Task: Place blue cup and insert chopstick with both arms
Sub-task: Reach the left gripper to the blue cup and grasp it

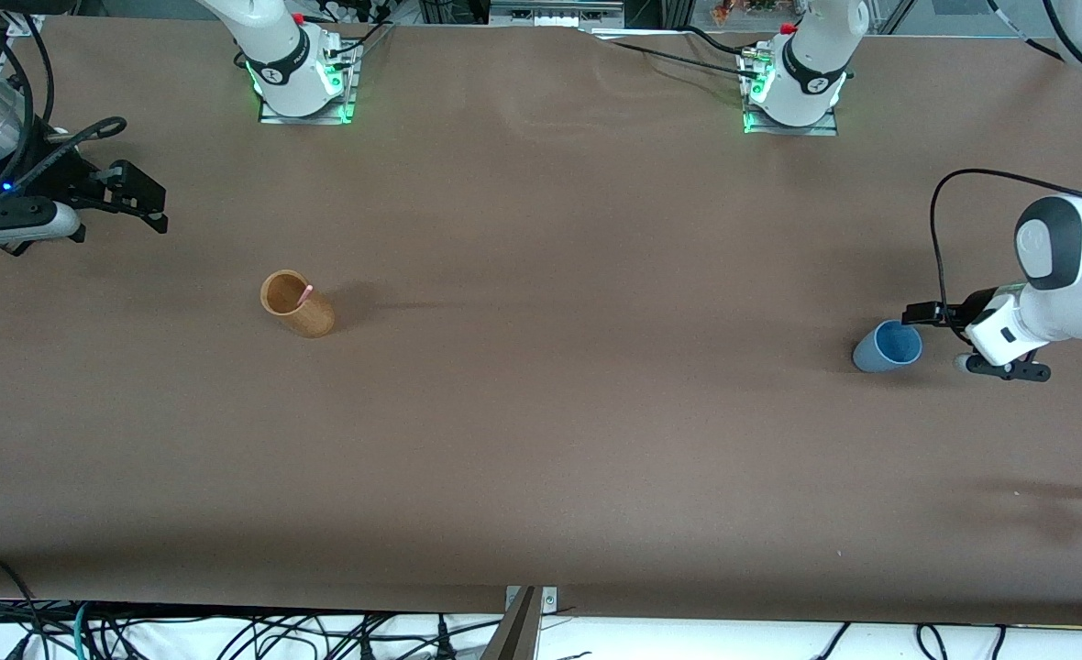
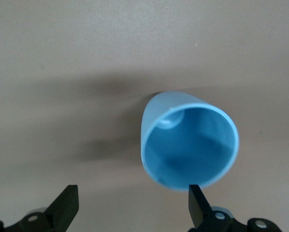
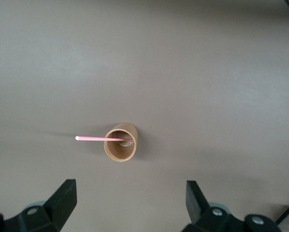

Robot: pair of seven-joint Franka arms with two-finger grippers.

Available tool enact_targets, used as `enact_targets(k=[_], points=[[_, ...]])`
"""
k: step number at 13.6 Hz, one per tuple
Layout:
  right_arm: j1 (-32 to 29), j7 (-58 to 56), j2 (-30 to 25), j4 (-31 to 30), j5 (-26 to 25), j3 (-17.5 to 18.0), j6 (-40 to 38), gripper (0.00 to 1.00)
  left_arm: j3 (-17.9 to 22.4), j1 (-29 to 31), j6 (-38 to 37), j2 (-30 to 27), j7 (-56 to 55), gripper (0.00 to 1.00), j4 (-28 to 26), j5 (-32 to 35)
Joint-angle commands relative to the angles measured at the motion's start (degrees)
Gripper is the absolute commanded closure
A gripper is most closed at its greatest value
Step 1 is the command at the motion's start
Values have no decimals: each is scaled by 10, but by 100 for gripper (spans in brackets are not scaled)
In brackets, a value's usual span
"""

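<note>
Standing upright at the left arm's end of the table, the blue cup point(image 1: 888, 347) faced the wide-open left gripper point(image 1: 974, 339), while the pink chopstick point(image 1: 304, 295) stood in the brown cup point(image 1: 296, 303) and the right gripper point(image 1: 142, 197) waited with fingers spread.

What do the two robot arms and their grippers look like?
Both arms are white and rounded, with black joint bands; their bases glow green. Black cables run along them. The left gripper and the right gripper are black, each with two flat fingers.
</note>
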Motion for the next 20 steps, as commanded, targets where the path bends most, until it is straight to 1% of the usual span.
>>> enact_targets(k=[1, 2, 3, 4, 5, 6, 8, 11, 12, 14, 16, 17, 18, 19, 20], points=[[-3, 2, -2, 2, 2, 2, 2, 0, -4, 4, 22, 24, 10, 8, 9, 4], [-3, 2, -2, 1, 2, 2, 2, 0, -4, 5, 23, 30, 10, 28, 9, 4], [-3, 2, -2, 1, 2, 2, 1, 0, -4, 4, 23, 32, 9, 52, 9, 4], [-3, 2, -2, 1, 2, 2, 1, 0, -5, 4, 23, 36, 10, 80, 9, 4], [-3, 2, -2, 2, 2, 2, 2, 0, -6, 3, 23, 38, 10, 92, 11, 4], [-3, 2, -2, 1, 2, 2, 1, 0, -6, 3, 22, 38, 9, 99, 14, 4], [-3, 2, -2, 1, 2, 2, 0, 0, -7, 1, 19, 38, 7, 100, 18, 4], [-3, 2, -2, 1, 2, 2, 1, 0, -11, -7, 7, 44, -1, 100, 52, 4], [-3, 2, -2, 1, 2, 1, 1, 0, -20, -11, 2, 44, -4, 100, 62, 4], [-4, 2, -1, 1, 3, 0, 1, 0, -27, -21, -20, 44, -10, 100, 74, -2], [-3, 2, -1, 2, 3, 2, 5, 0, -50, -26, -78, 42, -12, 100, 96, -63], [-3, 2, -1, 2, 6, 2, 5, 0, -68, -36, -118, 42, -25, 100, 112, -90], [-3, 2, -1, 1, 13, 1, 5, 0, -77, -49, -154, 42, -70, 100, 126, -104], [-6, 2, -1, 2, 15, -1, 5, 0, -88, -67, -173, 41, -121, 100, 131, -105], [-7, 2, -1, 2, 16, -6, 5, 0, -100, -84, -175, 38, -173, 100, 133, -106]])
